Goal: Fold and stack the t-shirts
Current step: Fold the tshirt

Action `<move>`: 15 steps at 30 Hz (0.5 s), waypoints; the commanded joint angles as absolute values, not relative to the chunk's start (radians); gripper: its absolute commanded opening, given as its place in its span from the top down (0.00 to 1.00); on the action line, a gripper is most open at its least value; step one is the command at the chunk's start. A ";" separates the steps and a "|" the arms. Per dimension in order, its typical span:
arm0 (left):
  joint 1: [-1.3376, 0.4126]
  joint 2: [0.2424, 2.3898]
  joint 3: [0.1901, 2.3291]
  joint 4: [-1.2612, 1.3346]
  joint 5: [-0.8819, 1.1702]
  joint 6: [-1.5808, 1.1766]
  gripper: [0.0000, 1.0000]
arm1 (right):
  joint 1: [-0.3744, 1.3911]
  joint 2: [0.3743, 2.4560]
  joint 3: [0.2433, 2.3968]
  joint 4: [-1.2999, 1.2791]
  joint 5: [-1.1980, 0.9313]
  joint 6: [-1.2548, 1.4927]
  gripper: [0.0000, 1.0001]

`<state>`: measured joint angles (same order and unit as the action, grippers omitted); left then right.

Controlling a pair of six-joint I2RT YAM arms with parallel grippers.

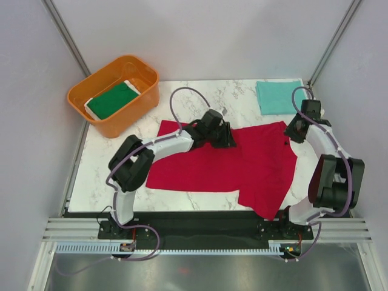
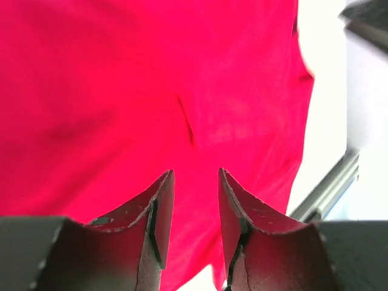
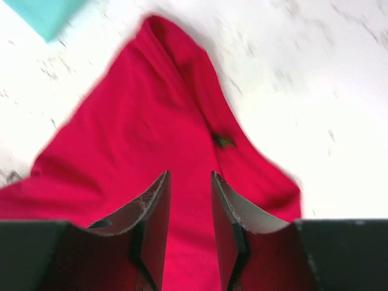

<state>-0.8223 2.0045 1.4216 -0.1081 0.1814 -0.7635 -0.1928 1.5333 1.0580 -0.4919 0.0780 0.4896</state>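
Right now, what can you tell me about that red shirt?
The red t-shirt is soft, plain bright cloth, spread nearly flat on the white marbled table, one part reaching the near edge. A small dark tag shows near one fold. The left tool and right tool sit over its far edge, jaws apart.

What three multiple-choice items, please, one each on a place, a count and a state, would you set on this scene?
1. Where is the green t-shirt? A) in the orange tub B) on the floor C) draped over an arm
2. How many t-shirts lie on the table? A) one B) two C) three
3. How do both arms' jaws stand? A) shut on cloth B) apart, holding nothing C) out of view
Answers: 1 A, green cloth sits inside the tub; 2 B, the red t-shirt lies spread, the teal t-shirt folded at the far right corner; 3 B, each wrist view shows an empty gap.
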 commanded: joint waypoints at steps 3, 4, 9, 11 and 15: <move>-0.634 1.940 1.411 -0.127 0.185 -0.634 0.57 | -0.195 1.721 1.205 -0.368 0.003 0.331 0.61; -0.589 1.950 1.417 -0.129 0.193 -0.630 0.57 | -0.199 1.735 1.216 -0.354 0.003 0.310 0.62; -0.496 2.045 1.471 -0.140 0.230 -0.592 0.58 | -0.206 1.850 1.311 -0.308 -0.075 0.250 0.61; -0.462 2.066 1.485 -0.143 0.235 -0.581 0.59 | -0.212 1.887 1.342 -0.316 -0.080 0.233 0.61; -0.414 2.111 1.496 -0.147 0.248 -0.575 0.59 | -0.230 1.979 1.417 -0.325 -0.132 0.213 0.63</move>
<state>-0.4301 2.0903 1.4548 -0.1352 0.2092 -0.6296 -0.2123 1.9308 1.3506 -0.3496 -0.0738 0.2623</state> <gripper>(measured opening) 0.416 0.384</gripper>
